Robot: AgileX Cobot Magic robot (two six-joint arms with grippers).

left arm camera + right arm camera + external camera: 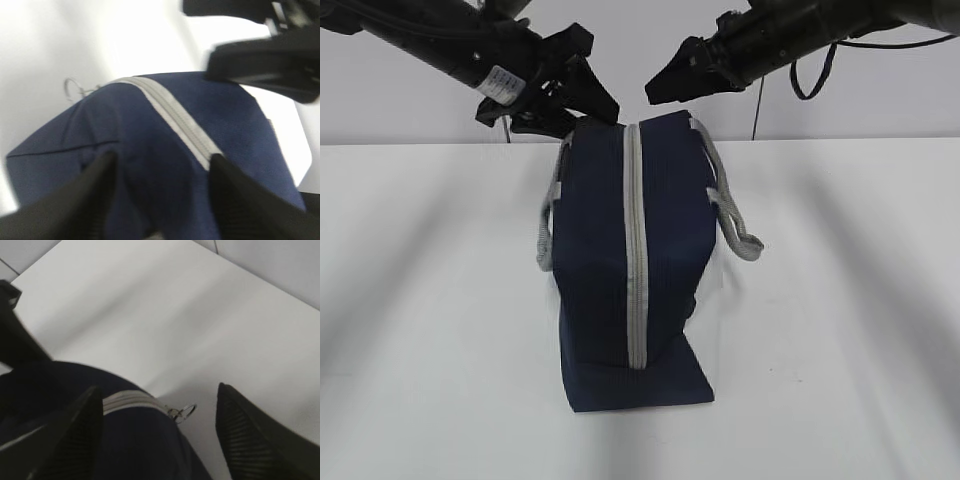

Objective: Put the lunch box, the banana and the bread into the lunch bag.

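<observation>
**Clerk:** Lunch bag (620,250), item one: navy fabric tote, standing on the white desk (840,330) at its middle, grey zipper (635,240) running along the top and down the near end, and it looks drawn shut the whole way. Grey webbing handles (730,205) hang off both sides. Lunch box, banana and bread: none in any view, so you may take it they are either inside or out of sight; I cannot tell which.

**Operator:** How will it handle?

**Clerk:** Soft and light, by my judgement. The cloth will sag and fold under a pinch, so you get no stiff edge. Your best holds are the webbing handles or the metal ring pull (183,412), which lies at the far end of the zipper, small and likely slippery.

**Operator:** And the end effectors?

**Clerk:** Left end effector (160,162): jaws spread wide, straddling the far top of the bag with both fingers left of the zipper, holding nothing; whether the tips touch the cloth I cannot tell. Right end effector (159,410): likewise spread wide and empty, hovering over the same far end with the ring pull between its fingers, apart from both.
</observation>
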